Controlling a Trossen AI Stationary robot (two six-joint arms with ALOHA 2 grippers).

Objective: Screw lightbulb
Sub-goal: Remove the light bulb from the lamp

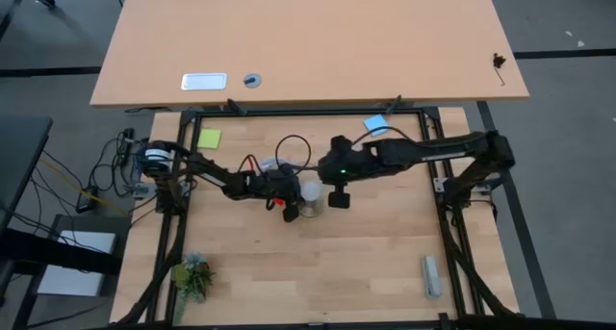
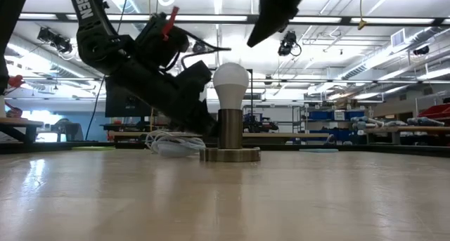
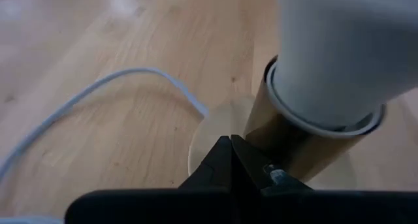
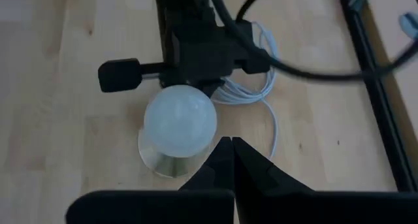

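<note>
The white lightbulb point(image 2: 231, 79) stands upright with its neck in the brass socket point(image 2: 229, 131), whose round base point(image 2: 230, 155) rests on the wooden table. My left gripper point(image 3: 232, 151) is shut, low at the socket's foot, coming from the table's left. My right gripper point(image 4: 232, 149) is shut with nothing between its fingers. It hangs above and a little to the right of the bulb point(image 4: 179, 119), clear of it, at the top of the low view point(image 2: 256, 36). My left gripper's shut fingertips point(image 3: 225, 152) lie at the foot of the socket's stem point(image 3: 261, 129), just above the base, coming slantwise from the table's left. Whether they touch the stem, I cannot tell.
A looped white cable point(image 4: 258, 87) lies on the table behind the socket, beside the left arm point(image 1: 231, 181). A yellow-green note point(image 1: 209, 138) and a blue note point(image 1: 375, 124) lie at the far edge. A small plant point(image 1: 192, 275) and a grey block point(image 1: 431, 275) lie near the front corners.
</note>
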